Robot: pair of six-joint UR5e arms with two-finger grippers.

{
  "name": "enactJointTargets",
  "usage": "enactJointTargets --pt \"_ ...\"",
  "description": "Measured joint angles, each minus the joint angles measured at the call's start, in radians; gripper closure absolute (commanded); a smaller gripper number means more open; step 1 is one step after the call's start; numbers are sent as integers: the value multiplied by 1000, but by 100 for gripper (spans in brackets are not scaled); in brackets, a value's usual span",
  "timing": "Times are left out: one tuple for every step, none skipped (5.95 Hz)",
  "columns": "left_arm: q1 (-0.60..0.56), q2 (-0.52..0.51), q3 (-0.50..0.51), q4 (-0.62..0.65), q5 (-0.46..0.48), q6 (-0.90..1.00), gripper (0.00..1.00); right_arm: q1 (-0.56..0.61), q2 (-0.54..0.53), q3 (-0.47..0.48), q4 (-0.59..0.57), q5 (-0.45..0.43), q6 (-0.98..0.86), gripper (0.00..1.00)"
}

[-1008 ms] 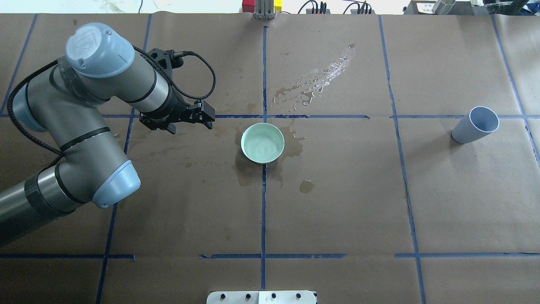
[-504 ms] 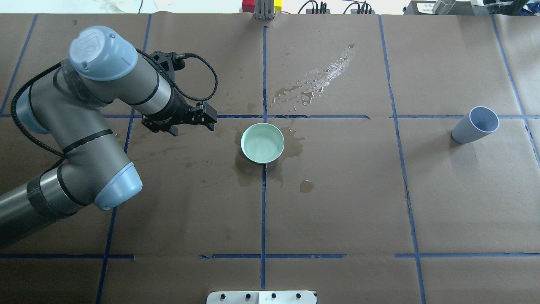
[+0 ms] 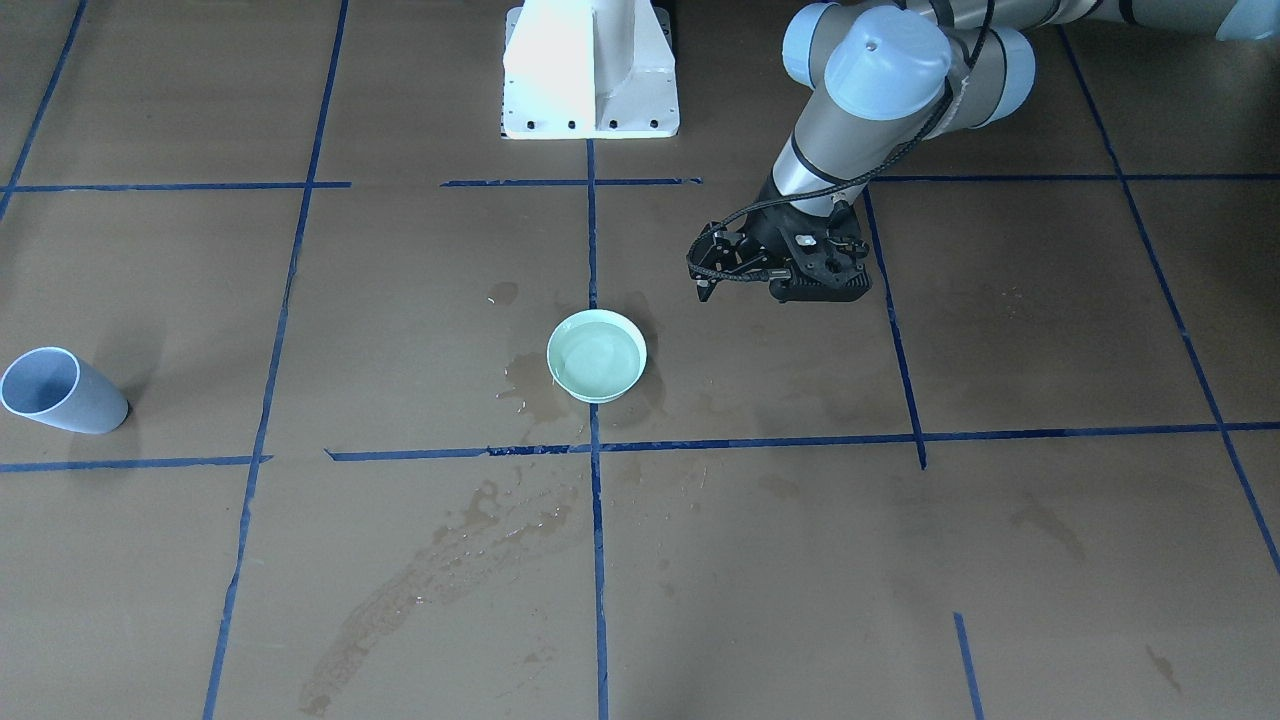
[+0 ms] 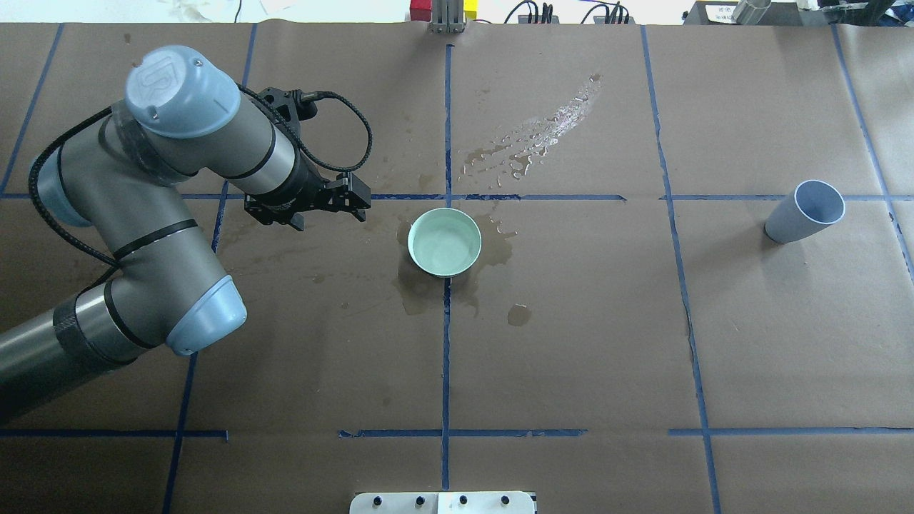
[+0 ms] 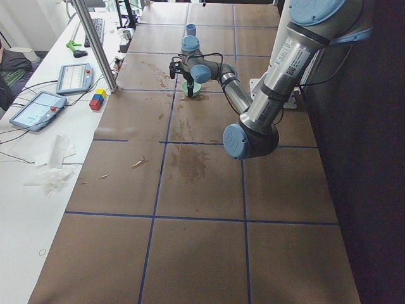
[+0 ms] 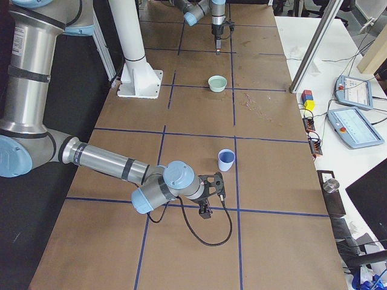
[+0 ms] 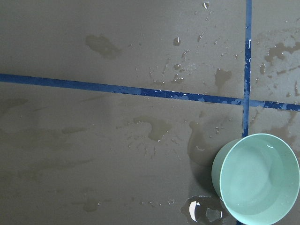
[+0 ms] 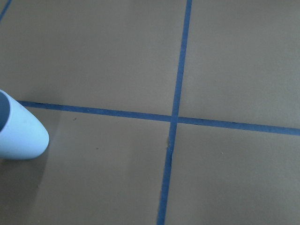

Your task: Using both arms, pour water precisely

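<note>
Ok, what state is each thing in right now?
Bowl: upright, holding water.
Cup: upright, ungripped.
Left gripper: beside bowl, empty; open.
Right gripper: near cup; open.
Spills: wet patches around and beyond bowl.

the counter (image 4: 571,343) is plain brown paper, ruled into large squares by dark blue tape lines (image 4: 445,357). darker brown wet blotches (image 4: 421,293) stain it around the bowl (image 4: 444,242), which is pale mint green inside and out. the water (image 7: 255,180) in it is colourless, only a faint sheen over the green. a spill streak (image 4: 557,121) farther off glints whitish. the cup (image 4: 805,212) is pale greyish blue with a lighter rim. the left arm (image 4: 157,235) is grey metal ringed with black bands, and its joint caps (image 4: 182,91) are pale blue. the left gripper (image 4: 355,203) is black. the right arm (image 6: 103,160) shows the same grey and pale blue. the pedestal (image 3: 590,70) is white. small blocks (image 5: 98,100) are red, yellow and blue.
</note>
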Motion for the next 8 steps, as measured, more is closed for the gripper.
enactJointTargets --pt "26 -12 10 -2 38 -31 0 38 1 96 -255 1 -145 0" --pt "49 -25 26 -4 66 -65 0 67 11 185 -501 -4 -253 0" --pt "65 -44 50 -6 87 -94 0 82 28 231 -658 -18 -301 0" --pt "83 -68 86 -30 125 -130 0 88 41 243 -719 -30 -311 0" --pt "107 -84 132 -81 162 -177 0 86 47 246 -733 -32 -309 0" --pt "129 -103 187 -131 193 -216 0 83 48 246 -735 -31 -304 0" --pt "148 -129 239 -160 224 -248 1 83 48 244 -735 -30 -299 0" --pt "161 -152 275 -170 242 -271 22 82 48 240 -734 -30 -297 0"
